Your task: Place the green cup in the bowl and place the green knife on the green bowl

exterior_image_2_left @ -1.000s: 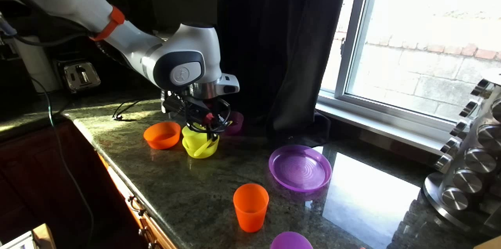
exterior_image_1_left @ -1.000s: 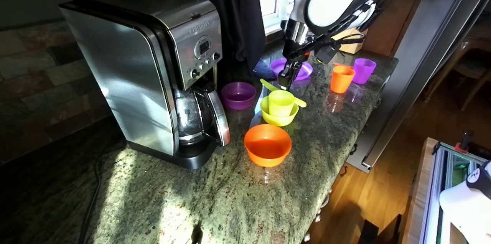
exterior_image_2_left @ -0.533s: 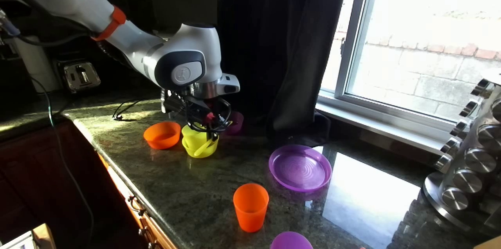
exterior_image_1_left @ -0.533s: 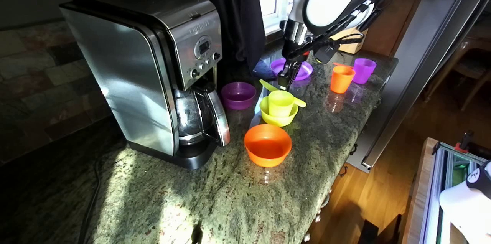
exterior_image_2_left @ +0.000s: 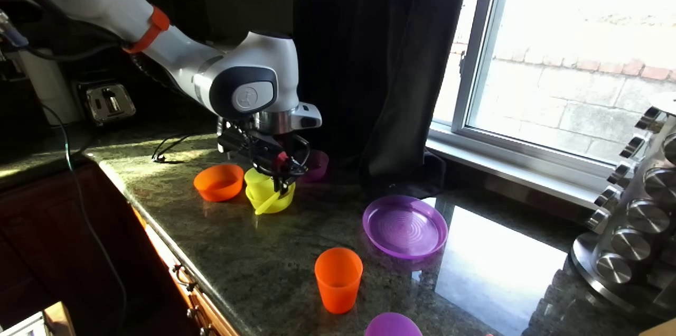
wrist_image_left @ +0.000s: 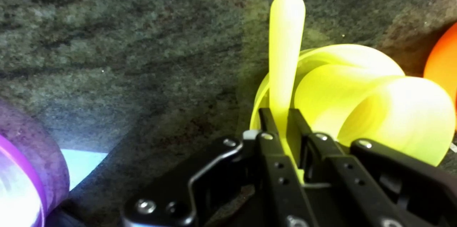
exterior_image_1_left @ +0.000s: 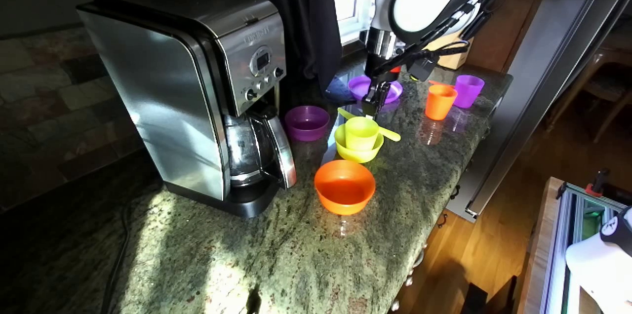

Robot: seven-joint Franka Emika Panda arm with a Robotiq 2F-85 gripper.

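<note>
In an exterior view I have the green bowl point(exterior_image_1_left: 359, 156) just right of centre on the stone counter point(exterior_image_1_left: 296, 264), with the green cup point(exterior_image_1_left: 361, 136) standing in it. The green knife point(exterior_image_1_left: 390, 134) slants behind the cup, one end to the upper left, the other to the right. My claw point(exterior_image_1_left: 370, 114) points down at it; whether the knife touches the rim, I cannot tell. The orange bowl point(exterior_image_1_left: 344, 198) sits near, lower in the frame, and the purple bowl point(exterior_image_1_left: 307, 124) to the upper left. The coffee maker point(exterior_image_1_left: 187, 92) takes up the left; the orange cup point(exterior_image_1_left: 440, 104) and a purple cup point(exterior_image_1_left: 469, 91) are at upper right.

In an exterior view the arm point(exterior_image_2_left: 179, 64) reaches in from the upper left, and I see the knife's end jutting past the bowl's lower side. The purple plate point(exterior_image_2_left: 405, 227) lies right of centre, the window point(exterior_image_2_left: 565, 72) at upper right.

In the wrist view my fingers point(wrist_image_left: 267, 120) come up from the bottom, clenched around the knife, which crosses the left part of the bowl, its rounded end towards the top. The cup is right of the knife.
</note>
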